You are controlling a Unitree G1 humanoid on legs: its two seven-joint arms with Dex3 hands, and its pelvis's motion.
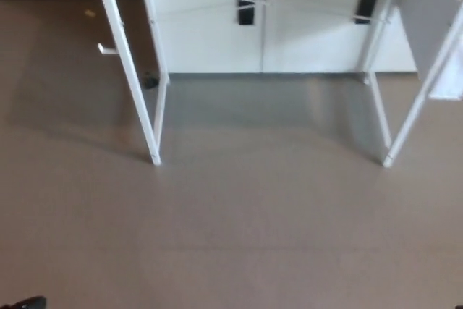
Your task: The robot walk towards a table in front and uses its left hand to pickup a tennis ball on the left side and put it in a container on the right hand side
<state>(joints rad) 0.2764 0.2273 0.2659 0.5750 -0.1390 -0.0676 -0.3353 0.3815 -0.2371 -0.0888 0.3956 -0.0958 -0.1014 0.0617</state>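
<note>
Left hand (pixel 24 302) — only a black sliver, low — before the white table (pixel 156 135)

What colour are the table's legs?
The table legs are white, standing on a grey-brown floor; the head view shows them best.

Bare lab-like room: white-framed table (pixel 154 128), plain floor (pixel 253 236).
</note>
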